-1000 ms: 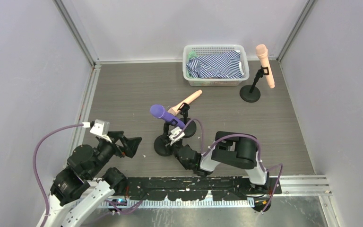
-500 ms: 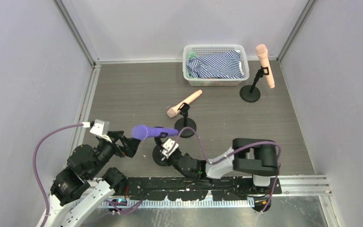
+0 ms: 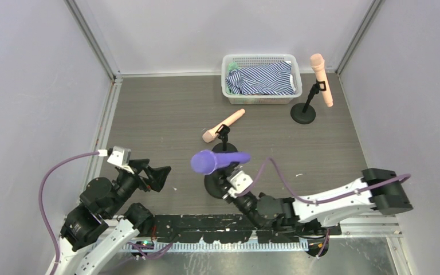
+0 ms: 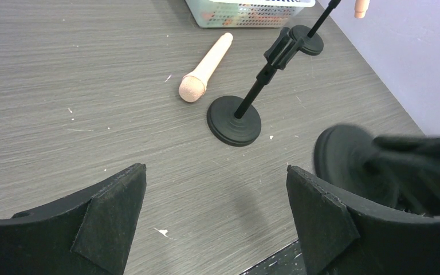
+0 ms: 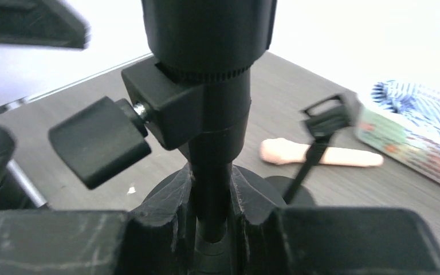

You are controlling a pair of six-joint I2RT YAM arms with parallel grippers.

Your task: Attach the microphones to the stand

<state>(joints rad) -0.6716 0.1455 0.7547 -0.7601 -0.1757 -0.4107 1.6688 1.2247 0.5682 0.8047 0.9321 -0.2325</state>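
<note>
Near left: the left end effector (image 4: 215,177) stands wide, holding nothing. Near centre: the right end effector (image 5: 212,200) is clamped on the pole of a black round-based stand (image 3: 213,186) that carries the purple smooth microphone (image 3: 215,161). Beyond: one peach-pink microphone (image 3: 223,125) lies on the grey bench (image 3: 160,114) beside a bare black stand (image 4: 234,119). Far right: a second peach-pink microphone (image 3: 321,79) is clipped in a third stand (image 3: 303,113).
</note>
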